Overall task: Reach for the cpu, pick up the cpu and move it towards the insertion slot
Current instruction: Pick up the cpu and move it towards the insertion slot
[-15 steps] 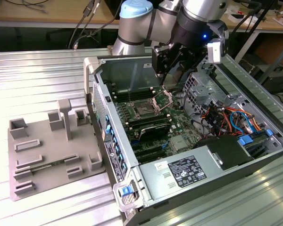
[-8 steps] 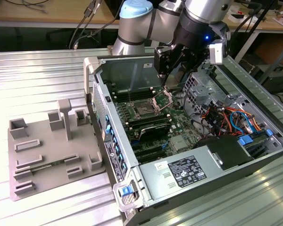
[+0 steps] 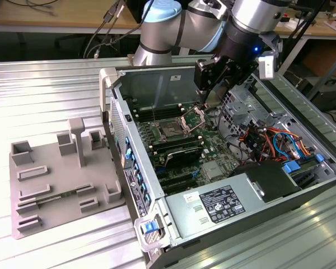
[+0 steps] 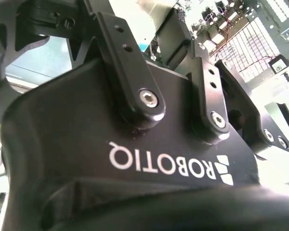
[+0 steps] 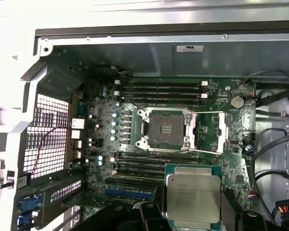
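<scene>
In the first wrist view, your fingers (image 5: pixel 156 211) are clenching the cpu (image 5: pixel 192 196), carrying it flat with its silvery top showing, above the green board and just short of the insertion slot (image 5: pixel 165 129). The slot is sitting open. In the exterior view, your gripper (image 3: pixel 209 95) is hanging inside the open computer case (image 3: pixel 157 89), which is lying on the ribbed counter (image 3: pixel 50 101) beside a grey tray (image 3: pixel 56 185).

exterior: high, oblique on case (image 3: pixel 224 168) | first wrist: straight down (motherboard (image 5: pixel 183 125) shared)
</scene>
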Motion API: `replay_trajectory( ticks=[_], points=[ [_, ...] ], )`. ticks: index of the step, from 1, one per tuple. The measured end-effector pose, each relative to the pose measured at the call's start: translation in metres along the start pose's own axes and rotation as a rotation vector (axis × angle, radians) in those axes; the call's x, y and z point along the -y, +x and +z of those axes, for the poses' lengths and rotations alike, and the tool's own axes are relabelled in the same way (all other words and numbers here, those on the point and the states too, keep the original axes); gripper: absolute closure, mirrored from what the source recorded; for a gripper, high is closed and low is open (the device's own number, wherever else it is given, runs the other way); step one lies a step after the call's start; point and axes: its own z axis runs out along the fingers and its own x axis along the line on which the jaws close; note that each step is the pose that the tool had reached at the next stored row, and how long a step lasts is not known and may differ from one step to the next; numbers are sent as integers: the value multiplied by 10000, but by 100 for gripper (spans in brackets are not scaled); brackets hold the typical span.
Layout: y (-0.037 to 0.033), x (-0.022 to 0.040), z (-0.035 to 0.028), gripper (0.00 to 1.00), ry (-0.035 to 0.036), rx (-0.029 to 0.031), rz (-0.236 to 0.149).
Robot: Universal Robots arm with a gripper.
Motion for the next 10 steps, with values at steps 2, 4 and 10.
replay_trajectory(
  ticks=[2,4,10],
  points=[
    [-14,1,4,46,0,0,0],
    [-24,1,7,46,0,0,0],
    [-58,5,26,46,0,0,0]
  ],
)
